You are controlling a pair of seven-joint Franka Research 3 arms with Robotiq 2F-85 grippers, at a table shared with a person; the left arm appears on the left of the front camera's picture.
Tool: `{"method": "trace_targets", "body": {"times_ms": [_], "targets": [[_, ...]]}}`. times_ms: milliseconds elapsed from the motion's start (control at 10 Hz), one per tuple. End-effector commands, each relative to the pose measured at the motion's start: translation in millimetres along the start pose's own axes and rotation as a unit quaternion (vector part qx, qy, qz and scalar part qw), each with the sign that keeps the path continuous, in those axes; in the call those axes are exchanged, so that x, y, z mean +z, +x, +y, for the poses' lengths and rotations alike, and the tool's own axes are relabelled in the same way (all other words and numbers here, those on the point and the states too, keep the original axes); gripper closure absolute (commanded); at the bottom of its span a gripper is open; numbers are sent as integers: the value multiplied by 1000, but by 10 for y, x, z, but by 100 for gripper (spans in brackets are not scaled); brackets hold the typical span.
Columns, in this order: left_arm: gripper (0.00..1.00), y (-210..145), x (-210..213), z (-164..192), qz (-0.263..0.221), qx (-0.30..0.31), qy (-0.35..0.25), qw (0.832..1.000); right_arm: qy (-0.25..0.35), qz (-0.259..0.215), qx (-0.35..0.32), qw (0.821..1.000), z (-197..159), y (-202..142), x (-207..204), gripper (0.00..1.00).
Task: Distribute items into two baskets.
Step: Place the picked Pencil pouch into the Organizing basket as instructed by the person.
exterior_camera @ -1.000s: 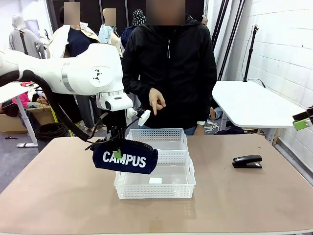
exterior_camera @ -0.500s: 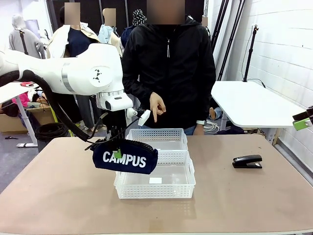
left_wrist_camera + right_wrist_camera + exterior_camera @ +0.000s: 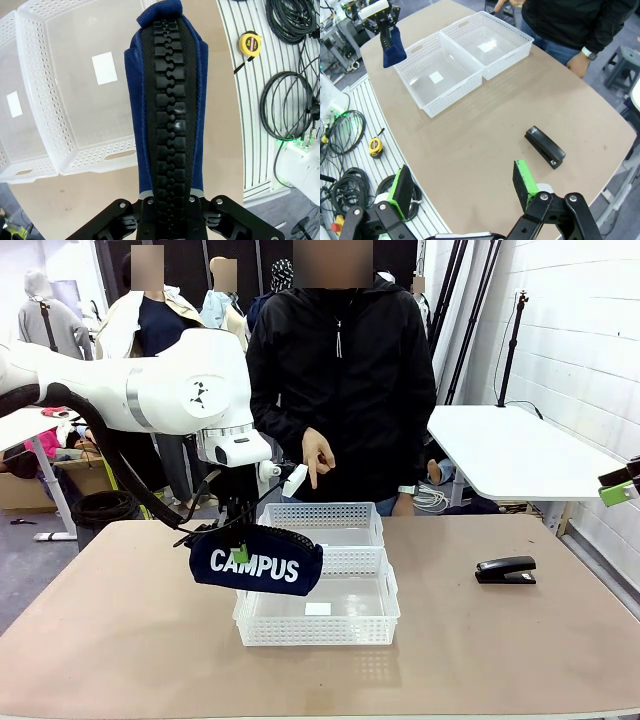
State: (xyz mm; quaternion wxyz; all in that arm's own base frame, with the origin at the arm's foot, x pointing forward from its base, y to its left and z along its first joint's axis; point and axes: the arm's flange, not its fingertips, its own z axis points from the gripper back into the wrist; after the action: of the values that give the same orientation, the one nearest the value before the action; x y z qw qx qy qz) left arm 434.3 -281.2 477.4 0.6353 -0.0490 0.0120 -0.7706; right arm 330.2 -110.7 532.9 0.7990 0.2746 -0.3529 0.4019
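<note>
We see the left gripper (image 3: 240, 546) clamped tight on the top edge of the navy "CAMPUS" pouch (image 3: 256, 563), which hangs clear of the table (image 3: 500, 660). In the left wrist view the fingers (image 3: 150, 204) pinch the pouch (image 3: 170, 115) right at its black zipper strip. The pouch hangs over the front-left corner of the near basket (image 3: 320, 630), lettering facing us. The far basket (image 3: 325, 512) sits touching it, long side to long side. The black stapler (image 3: 505, 569) lies flat on the table to the right, well apart from both baskets. The right gripper (image 3: 620, 486) sits up at the right edge. In the right wrist view we see the right gripper (image 3: 462, 187) spread wide with nothing between its green pads, the stapler (image 3: 545, 146) on the table below. The person's hand (image 3: 318, 453) points a finger down above the far basket.
</note>
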Motion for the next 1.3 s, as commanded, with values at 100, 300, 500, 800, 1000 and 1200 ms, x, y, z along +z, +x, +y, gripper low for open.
{"method": "trace_targets", "body": {"times_ms": [100,300,500,800,1000,1200], "targets": [[100,-37,36,122,-2,17,14,1000,5,-11,4,1000,-11,7,-10,0],[100,-84,112,344,-5,35,36,999,5,-11,4,1000,-11,7,-10,0],[100,-139,181,595,1,45,34,998,5,-11,4,1000,-11,7,-10,0],[100,-227,246,1114,-13,50,31,998,5,-11,4,1000,-11,7,-10,0],[100,-222,279,1426,-11,49,28,998,5,-11,4,1000,-11,7,-10,0],[100,-226,332,1715,-18,53,36,998,5,-11,4,1000,-11,7,-10,0]]}}
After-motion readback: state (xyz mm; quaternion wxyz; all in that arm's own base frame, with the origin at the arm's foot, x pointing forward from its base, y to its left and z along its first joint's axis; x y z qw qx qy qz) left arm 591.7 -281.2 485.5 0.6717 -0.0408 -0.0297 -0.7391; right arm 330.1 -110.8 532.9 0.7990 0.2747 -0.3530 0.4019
